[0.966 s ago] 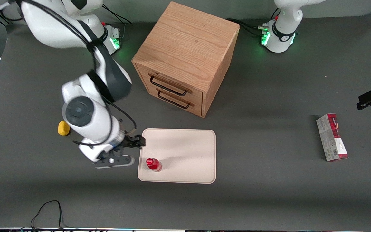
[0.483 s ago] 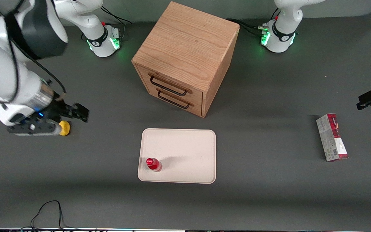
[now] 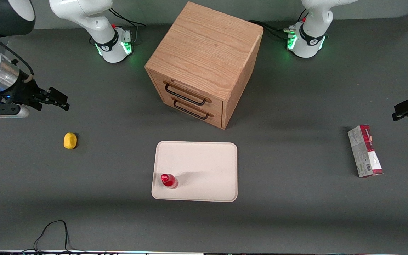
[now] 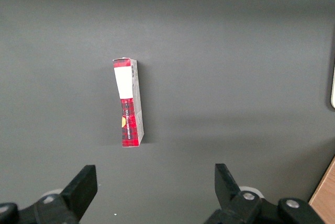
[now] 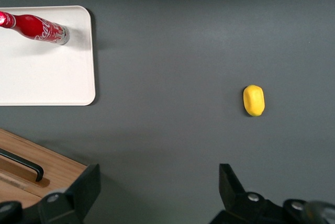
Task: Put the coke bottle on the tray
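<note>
Gripper (image 3: 53, 99) retreated higher, coke bottle (image 3: 169, 180) unmoved

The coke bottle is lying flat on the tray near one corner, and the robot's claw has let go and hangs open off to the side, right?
Not quite: the coke bottle stands upright on the tray, as the front view shows. The rest holds: the gripper is open, well away.

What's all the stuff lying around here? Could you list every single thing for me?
Small glossy red coke bottle: one, red, upright on the tray near a corner.
Flat cream-white rectangular tray: one, cream-white, on the table in front of the cabinet.
Wooden two-drawer cabinet: one, light brown, farther from the camera than the tray.
Small yellow rounded lump: one, yellow, toward the working arm's end.
Red-and-grey rectangular carton: one, toward the parked arm's end.
Pincer: one, black, open, empty, in the air above the table near the lump.
</note>
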`<action>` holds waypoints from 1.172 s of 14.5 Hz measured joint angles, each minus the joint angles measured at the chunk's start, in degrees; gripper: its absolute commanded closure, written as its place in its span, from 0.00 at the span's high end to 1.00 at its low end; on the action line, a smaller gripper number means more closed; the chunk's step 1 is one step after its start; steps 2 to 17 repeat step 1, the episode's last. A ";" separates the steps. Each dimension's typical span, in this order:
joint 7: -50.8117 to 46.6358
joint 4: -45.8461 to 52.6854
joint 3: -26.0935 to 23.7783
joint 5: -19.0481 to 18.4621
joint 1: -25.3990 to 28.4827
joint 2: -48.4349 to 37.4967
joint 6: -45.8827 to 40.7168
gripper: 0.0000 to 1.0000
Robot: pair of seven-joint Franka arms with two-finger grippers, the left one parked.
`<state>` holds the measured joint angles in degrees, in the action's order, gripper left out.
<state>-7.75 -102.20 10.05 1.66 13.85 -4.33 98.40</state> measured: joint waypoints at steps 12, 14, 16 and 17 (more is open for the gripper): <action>0.06 -0.20 0.28 0.17 0.00 0.07 0.34 1.00; 0.06 -0.20 0.28 0.17 0.00 0.07 0.34 1.00; 0.06 -0.20 0.28 0.17 0.00 0.07 0.34 1.00; 0.06 -0.20 0.28 0.17 0.00 0.07 0.34 1.00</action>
